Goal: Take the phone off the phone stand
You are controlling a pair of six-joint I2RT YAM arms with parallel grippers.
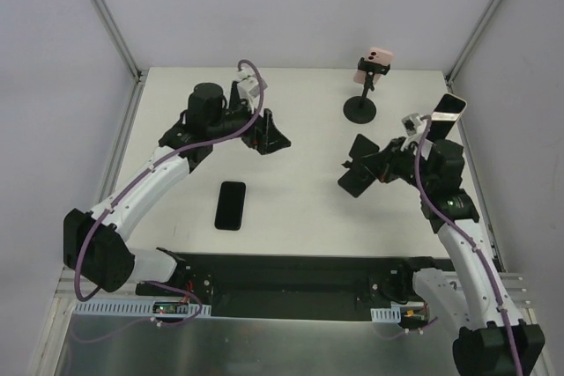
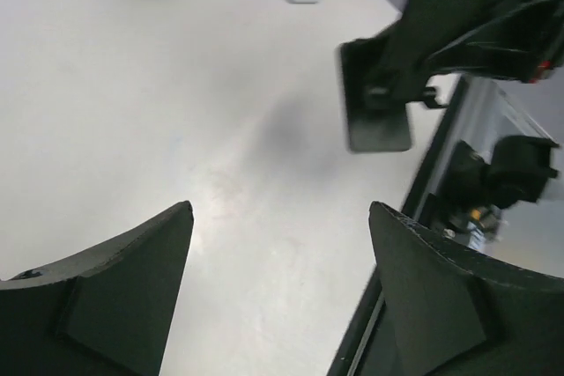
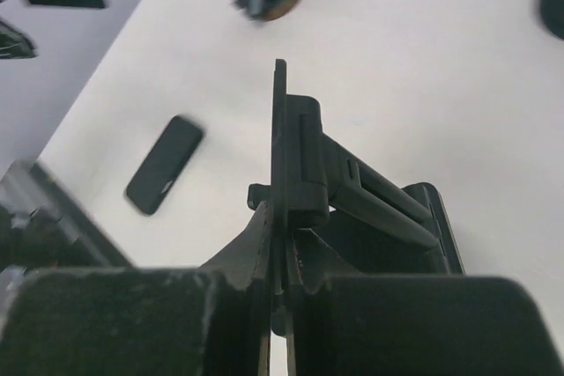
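Right gripper (image 3: 280, 270) is pressed together on the thin plate of the black stand (image 3: 304, 160), right of centre. Left gripper (image 1: 264, 135) is spread wide with nothing between its fingers, over the middle of the table (image 1: 300, 94). The phone (image 1: 231, 205) lies flat on the table, near and left of centre, well apart from both grippers. Far right, a pink phone (image 1: 379, 57) sits on a round-based stand (image 1: 359, 110).

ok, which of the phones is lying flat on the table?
The black phone, flat on the table in front of the left arm. The pink phone is clamped up off the surface on the round-based stand.
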